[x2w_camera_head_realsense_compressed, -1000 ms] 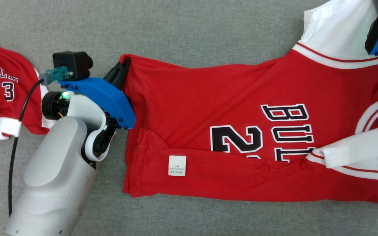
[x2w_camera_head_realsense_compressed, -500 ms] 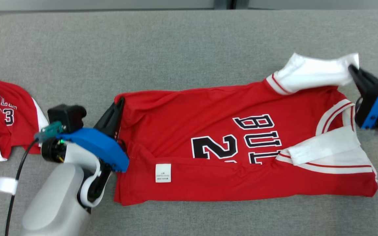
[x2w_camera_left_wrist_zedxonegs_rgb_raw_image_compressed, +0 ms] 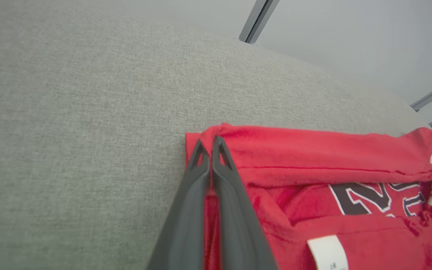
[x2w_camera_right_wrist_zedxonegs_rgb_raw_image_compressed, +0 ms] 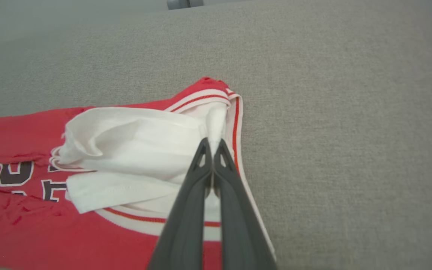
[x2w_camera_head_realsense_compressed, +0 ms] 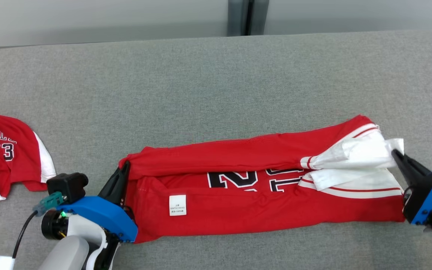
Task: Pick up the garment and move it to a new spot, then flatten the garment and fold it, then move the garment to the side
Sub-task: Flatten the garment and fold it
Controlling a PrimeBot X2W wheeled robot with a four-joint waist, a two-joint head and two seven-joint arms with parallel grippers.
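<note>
Folded nearer than before, the red jersey [x2w_camera_head_realsense_compressed: 238, 217] lies lengthwise between left gripper [x2w_camera_head_realsense_compressed: 125, 165], pinching its hem corner [x2w_camera_left_wrist_zedxonegs_rgb_raw_image_compressed: 219, 131], and right gripper [x2w_camera_head_realsense_compressed: 394, 152], pinching its white sleeve [x2w_camera_head_realsense_compressed: 354, 153].

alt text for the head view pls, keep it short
A red basketball jersey with white sleeves lies folded lengthwise into a long band on a grey fabric-covered table. The robot's left hand is shut on its hem end and the right hand on its sleeve end. A second crumpled red jersey lies at far left.
</note>
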